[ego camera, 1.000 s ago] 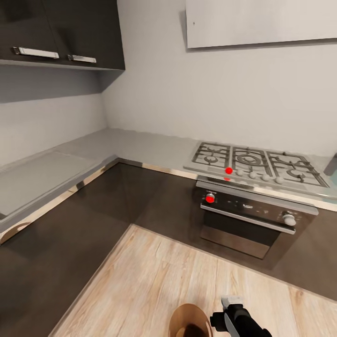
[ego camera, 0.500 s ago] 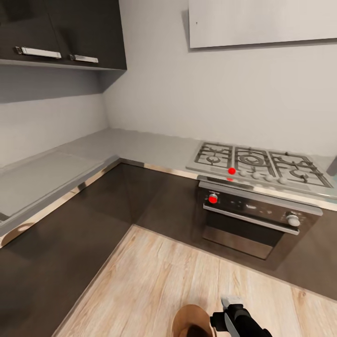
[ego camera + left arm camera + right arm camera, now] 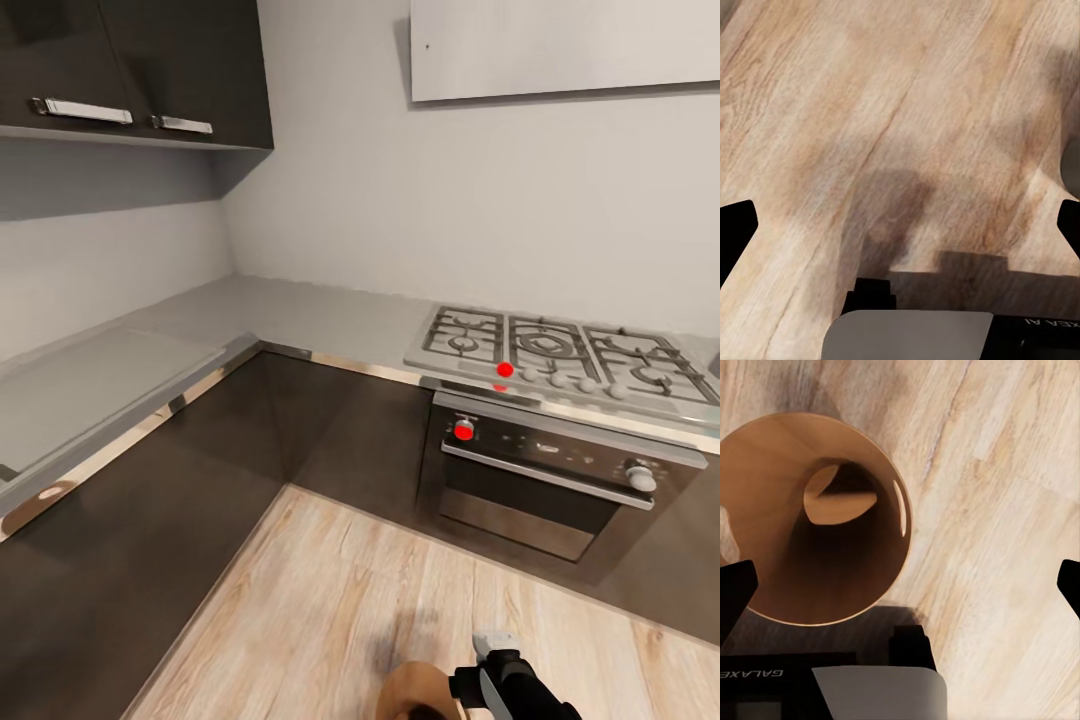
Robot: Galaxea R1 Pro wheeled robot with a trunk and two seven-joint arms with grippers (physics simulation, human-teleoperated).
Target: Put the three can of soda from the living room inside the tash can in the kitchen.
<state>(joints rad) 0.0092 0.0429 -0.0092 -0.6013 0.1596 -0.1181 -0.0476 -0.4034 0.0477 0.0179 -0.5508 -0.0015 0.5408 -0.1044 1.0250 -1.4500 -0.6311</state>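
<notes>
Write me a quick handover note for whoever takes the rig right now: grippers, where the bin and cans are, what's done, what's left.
Left gripper: open, empty, over bare wood floor.
Right gripper: open, empty, beside the bin, above the floor.
Bin: upright on the kitchen floor at the robot's feet, just left of the right arm in the head view, in front of the oven and stove.
Cans: no can is visible in what shows of the bin's inside, and the shadowed part is hard to read, so the count already dropped can't be confirmed.
Left: check the bin's contents, then fetch any cans still in the living room.
</notes>
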